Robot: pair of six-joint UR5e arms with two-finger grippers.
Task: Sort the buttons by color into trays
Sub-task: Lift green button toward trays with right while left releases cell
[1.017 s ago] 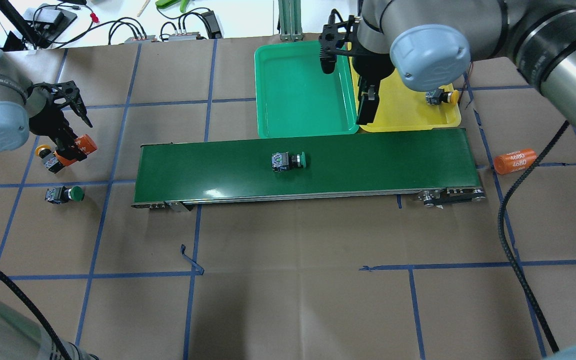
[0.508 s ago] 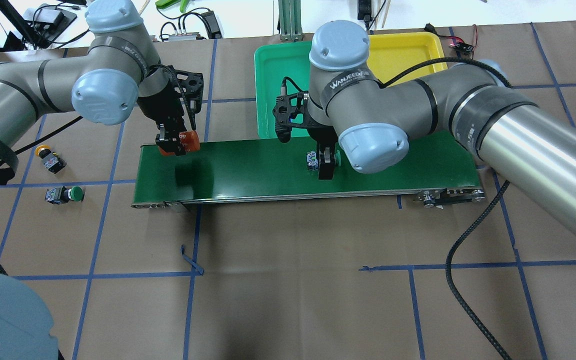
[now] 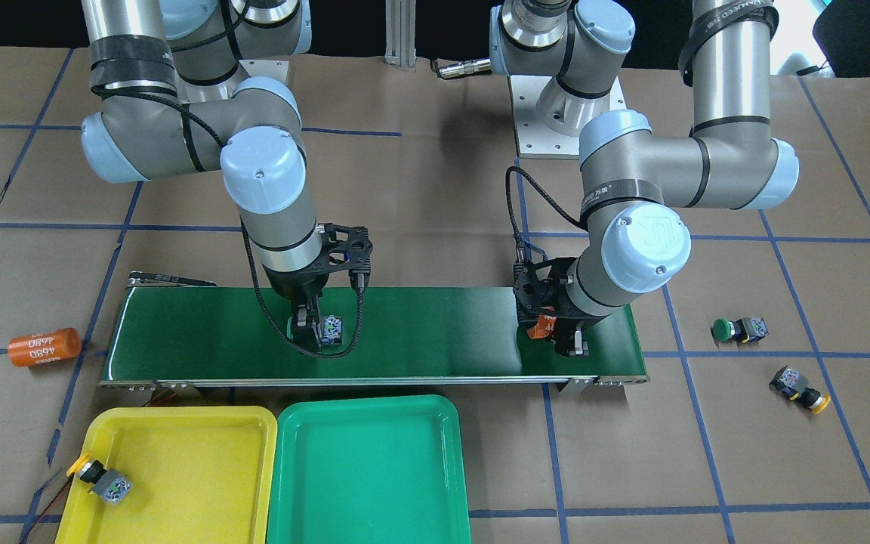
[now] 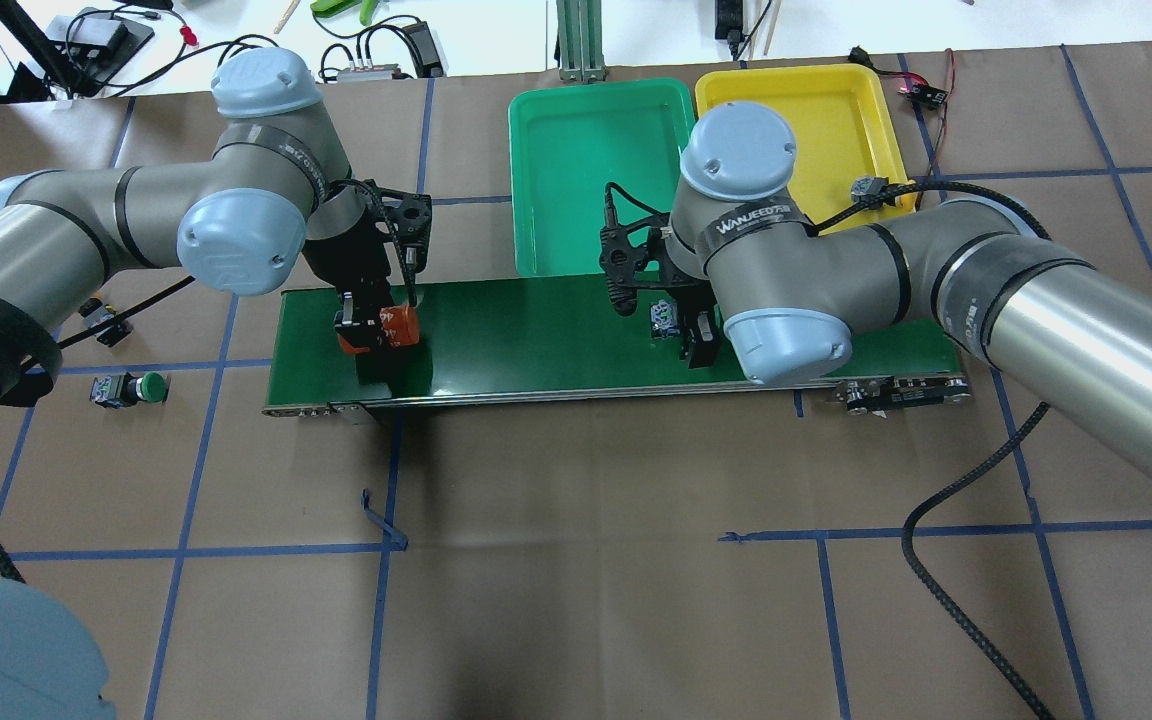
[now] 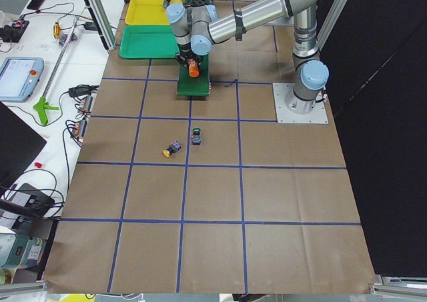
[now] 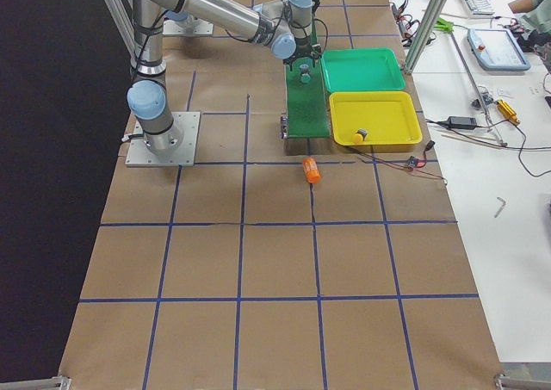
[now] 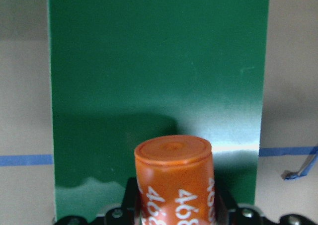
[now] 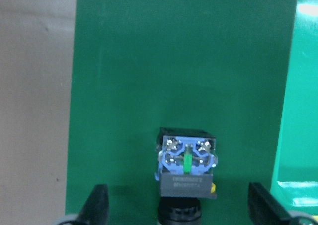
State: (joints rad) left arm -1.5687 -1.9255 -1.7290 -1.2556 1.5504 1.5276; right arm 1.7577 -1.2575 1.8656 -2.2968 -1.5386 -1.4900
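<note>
Right gripper (image 8: 180,206): wide open, nothing held. Its fingers (image 8: 97,207) stand on either side of the button (image 8: 186,163), with a clear gap on both sides. The button lies on its side on the conveyor belt (image 3: 435,332), grey terminal block towards the wrist camera. The cap is hidden under the wrist. A green mark in the block suggests a green one, but this is not certain.

Handling, judged: light, rigid plastic, no give. The flat sides of the black body offer the best purchase; the round cap would likely slip or roll.

Left gripper (image 4: 374,330): closed around an orange cylinder (image 7: 174,180), over the belt's other end, well apart from the right arm.

Room: the green tray (image 3: 367,468) sits just beside the belt edge, near the button. Its raised rim needs clearing. The yellow tray (image 3: 193,468) lies right beside it and holds a yellow-capped button (image 3: 103,481). A green-capped button (image 3: 737,329) and a second yellow-capped button (image 3: 799,389) lie on the paper beyond the left arm.
</note>
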